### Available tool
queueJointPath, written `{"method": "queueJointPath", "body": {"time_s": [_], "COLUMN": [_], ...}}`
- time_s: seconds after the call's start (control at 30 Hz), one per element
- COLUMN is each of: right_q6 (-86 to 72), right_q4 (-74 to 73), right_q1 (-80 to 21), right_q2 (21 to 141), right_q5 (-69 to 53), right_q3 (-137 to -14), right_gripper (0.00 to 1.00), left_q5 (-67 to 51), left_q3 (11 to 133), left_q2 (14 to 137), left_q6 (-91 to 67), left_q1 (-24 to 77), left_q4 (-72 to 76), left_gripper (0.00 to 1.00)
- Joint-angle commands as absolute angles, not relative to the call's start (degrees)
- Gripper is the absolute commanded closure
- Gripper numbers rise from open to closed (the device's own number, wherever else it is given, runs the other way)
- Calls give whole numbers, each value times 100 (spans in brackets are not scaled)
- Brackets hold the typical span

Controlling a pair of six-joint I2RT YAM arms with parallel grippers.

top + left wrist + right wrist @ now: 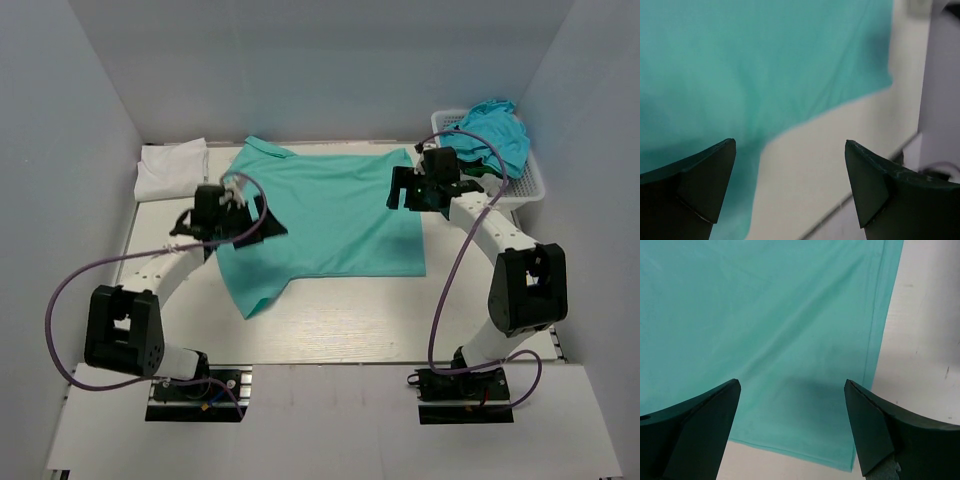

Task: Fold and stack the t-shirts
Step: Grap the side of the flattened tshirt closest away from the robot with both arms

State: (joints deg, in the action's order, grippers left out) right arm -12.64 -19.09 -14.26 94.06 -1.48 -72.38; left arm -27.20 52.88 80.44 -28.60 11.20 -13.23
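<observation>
Top external view: smooth mint t-shirt spread flat, sleeve angular.

Your top camera looks down from behind the arm bases on the whole table. Each wrist camera hangs close over the shirt, its fingers at 5 and 7 o'clock; all three views share that shirt's edge

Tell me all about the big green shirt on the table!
The mint-green t-shirt is plain, soft-looking cloth. It lies spread out nearly flat on the white table, sideways, with its hem toward the right and one short sleeve pointing to the near left. Only faint creases show. The left gripper and right gripper hang open above it, holding nothing.
</observation>
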Motion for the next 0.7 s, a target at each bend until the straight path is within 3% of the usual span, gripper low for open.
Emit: {"method": "queueJointPath", "body": {"time_s": [0.0, 0.23, 0.53, 0.67], "right_q6": [-1503, -1590, -1443, -1538], "right_q4": [-1662, -1732, -1907, -1960], "right_q1": [-1415, -1415, -1415, -1415], "right_q2": [9062, 9149, 9027, 8921], "right_q5": [-26, -26, 544, 545], "right_q3": [-7058, -6865, -6680, -6575], "right_gripper": [10, 10, 10, 10], "left_q5": [-4024, -4288, -4666, -4895], "left_q3": [4134, 2647, 2391, 2530], "left_q2": [7325, 7285, 9077, 9211], "left_q6": [-3646, -4113, -3937, -3816], "left_q1": [1266, 1450, 1450, 1503], "left_q4": [-644, 411, 948, 872], "left_gripper": [0, 0, 0, 0]}}
